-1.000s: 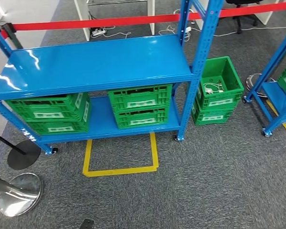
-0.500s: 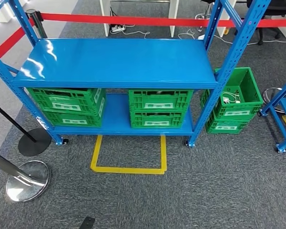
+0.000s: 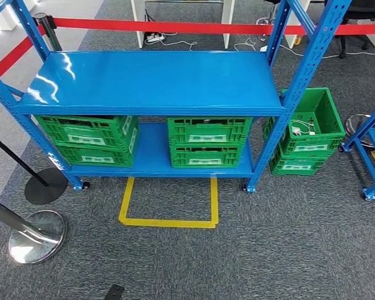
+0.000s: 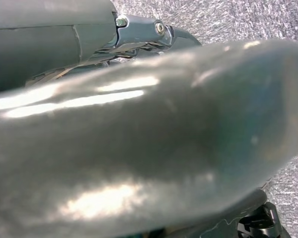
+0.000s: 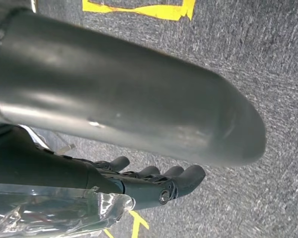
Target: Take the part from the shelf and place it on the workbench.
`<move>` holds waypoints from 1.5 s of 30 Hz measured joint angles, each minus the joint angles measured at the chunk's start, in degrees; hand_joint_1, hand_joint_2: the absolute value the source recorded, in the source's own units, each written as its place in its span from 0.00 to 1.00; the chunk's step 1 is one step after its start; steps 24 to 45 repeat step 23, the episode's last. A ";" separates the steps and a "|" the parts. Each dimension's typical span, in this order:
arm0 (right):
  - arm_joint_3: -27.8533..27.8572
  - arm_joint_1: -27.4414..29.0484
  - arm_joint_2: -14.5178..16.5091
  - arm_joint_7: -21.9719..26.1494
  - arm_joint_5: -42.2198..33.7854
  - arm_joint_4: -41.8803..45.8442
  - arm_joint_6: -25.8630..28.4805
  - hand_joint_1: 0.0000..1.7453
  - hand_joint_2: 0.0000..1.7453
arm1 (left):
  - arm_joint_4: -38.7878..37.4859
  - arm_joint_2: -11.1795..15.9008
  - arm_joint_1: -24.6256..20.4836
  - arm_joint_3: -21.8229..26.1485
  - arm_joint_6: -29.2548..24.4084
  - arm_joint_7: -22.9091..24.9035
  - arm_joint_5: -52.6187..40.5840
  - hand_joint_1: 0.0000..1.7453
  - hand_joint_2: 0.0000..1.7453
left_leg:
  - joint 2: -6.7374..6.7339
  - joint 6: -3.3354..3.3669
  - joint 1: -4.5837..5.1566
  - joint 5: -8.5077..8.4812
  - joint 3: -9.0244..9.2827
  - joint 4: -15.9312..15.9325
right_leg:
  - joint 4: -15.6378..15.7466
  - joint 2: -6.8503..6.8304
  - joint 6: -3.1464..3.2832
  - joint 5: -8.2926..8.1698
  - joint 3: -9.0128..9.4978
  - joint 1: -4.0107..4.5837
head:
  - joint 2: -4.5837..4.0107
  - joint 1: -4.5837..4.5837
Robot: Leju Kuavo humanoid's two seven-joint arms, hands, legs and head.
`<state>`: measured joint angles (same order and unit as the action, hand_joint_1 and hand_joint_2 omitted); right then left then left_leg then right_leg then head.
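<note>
A blue two-level shelf (image 3: 152, 78) stands in front of me in the head view; its top board is bare. On the lower board sit two stacks of green crates, one at the left (image 3: 89, 139) and one in the middle (image 3: 208, 140), and their contents are hidden. I cannot make out the part. My right hand (image 5: 155, 178) hangs over the carpet with its dark fingers (image 5: 188, 174) stretched out straight, apart from the thumb, holding nothing. My left hand (image 4: 147, 148) appears as a blurred grey thumb close to the camera; how its fingers stand I cannot tell.
A yellow tape square (image 3: 169, 220) marks the grey carpet before the shelf. More green crates (image 3: 308, 134) with white cables inside stand on the floor to the right. Two stanchion bases (image 3: 37, 234) lie at the left. A red barrier belt (image 3: 176, 27) runs behind. Another blue rack (image 3: 372, 144) is at the far right.
The whole picture shifted since a second ago: the camera turned, so the shelf now sits more centred and squarer. Over the last half second the view is nearly still.
</note>
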<state>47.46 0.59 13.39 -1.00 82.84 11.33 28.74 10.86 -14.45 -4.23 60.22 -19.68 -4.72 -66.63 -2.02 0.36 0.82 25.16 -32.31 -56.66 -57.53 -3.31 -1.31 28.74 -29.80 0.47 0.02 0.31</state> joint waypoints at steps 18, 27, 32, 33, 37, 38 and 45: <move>-2.98 0.25 -1.89 1.44 -9.43 0.20 -4.87 0.00 0.00 | 0.21 1.85 1.45 -5.69 1.98 3.35 5.92 0.00 0.00 | 0.00 -0.01 0.00 0.00 0.01 0.00 | -0.01 0.00 0.00 -0.01 0.01 0.00 | 0.00 0.01; -6.36 0.77 -2.90 1.44 -15.52 0.76 -6.85 0.00 0.00 | 0.77 2.91 2.34 -10.07 3.43 3.42 10.93 0.00 0.00 | 0.00 -0.01 0.00 0.00 0.01 0.00 | -0.01 0.01 0.00 -0.01 0.01 0.00 | 0.00 0.00; -6.36 0.77 -2.90 1.44 -15.52 0.76 -6.85 0.00 0.00 | 0.77 2.91 2.34 -10.07 3.43 3.42 10.93 0.00 0.00 | 0.00 -0.01 0.00 0.00 0.01 0.00 | -0.01 0.01 0.00 -0.01 0.01 0.00 | 0.00 0.00; -6.36 0.77 -2.90 1.44 -15.52 0.76 -6.85 0.00 0.00 | 0.77 2.91 2.34 -10.07 3.43 3.42 10.93 0.00 0.00 | 0.00 -0.01 0.00 0.00 0.01 0.00 | -0.01 0.01 0.00 -0.01 0.01 0.00 | 0.00 0.00; -6.36 0.77 -2.90 1.44 -15.52 0.76 -6.85 0.00 0.00 | 0.77 2.91 2.34 -10.07 3.43 3.42 10.93 0.00 0.00 | 0.00 -0.01 0.00 0.00 0.01 0.00 | -0.01 0.01 0.00 -0.01 0.01 0.00 | 0.00 0.00; -6.36 0.77 -2.90 1.44 -15.52 0.76 -6.85 0.00 0.00 | 0.77 2.91 2.34 -10.07 3.43 3.42 10.93 0.00 0.00 | 0.00 -0.01 0.00 0.00 0.01 0.00 | -0.01 0.01 0.00 -0.01 0.01 0.00 | 0.00 0.00; -6.36 0.77 -2.90 1.44 -15.52 0.76 -6.85 0.00 0.00 | 0.77 2.91 2.34 -10.07 3.43 3.42 10.93 0.00 0.00 | 0.00 -0.01 0.00 0.00 0.01 0.00 | -0.01 0.01 0.00 -0.01 0.01 0.00 | 0.00 0.00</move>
